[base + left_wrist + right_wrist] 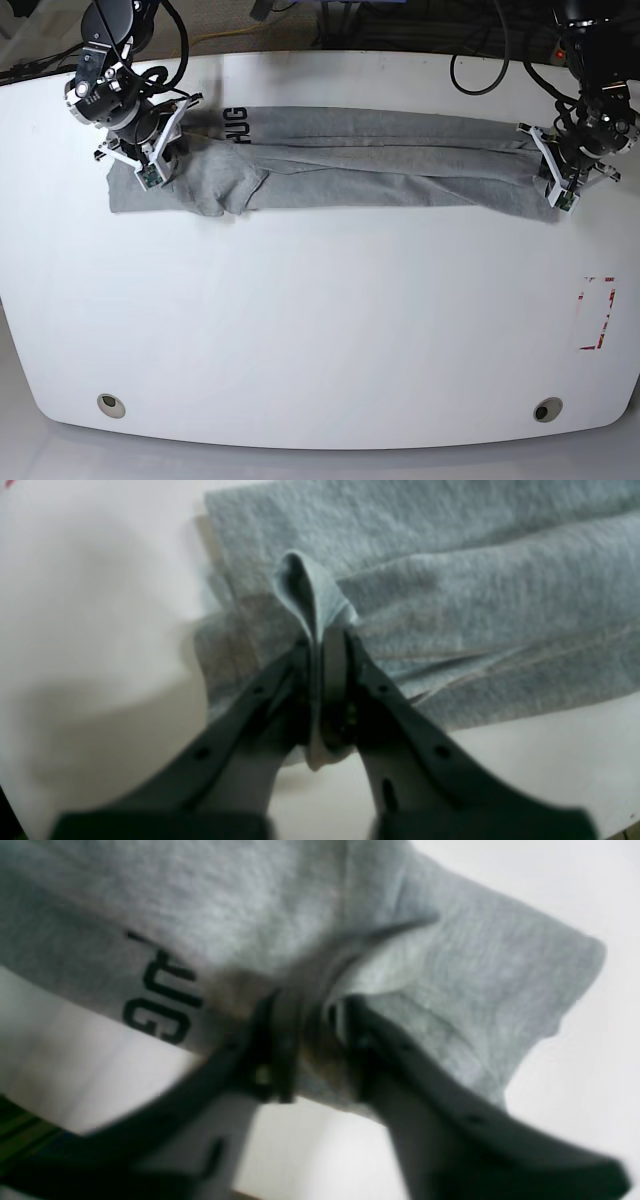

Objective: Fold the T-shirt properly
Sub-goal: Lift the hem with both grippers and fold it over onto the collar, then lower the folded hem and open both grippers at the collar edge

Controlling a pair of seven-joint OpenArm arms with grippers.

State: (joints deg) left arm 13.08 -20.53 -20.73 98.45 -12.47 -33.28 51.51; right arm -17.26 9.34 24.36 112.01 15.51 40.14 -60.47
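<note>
White tabletop [320,340]; my left fingers [325,645] pinch the shirt [380,165], right fingers [307,1012] parted slightly around cloth — it may slip, skewing the fold.

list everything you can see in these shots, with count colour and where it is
T-shirt: one, light heather grey with black lettering, folded into a long band across the far part of the table, bunched at the base view's left end
table: one, white, filling most of the base view
red marking: one, red outline on the table near its right edge in the base view
round fittings: two, grey, near the table's front corners
cables: several, black, behind the far edge of the table
left gripper: one, dark grey, shut on a pinch of the T-shirt's end, on the base view's right
right gripper: one, dark grey, at the bunched end by the lettering, fabric between its jaws; too blurred to tell whether it grips
</note>
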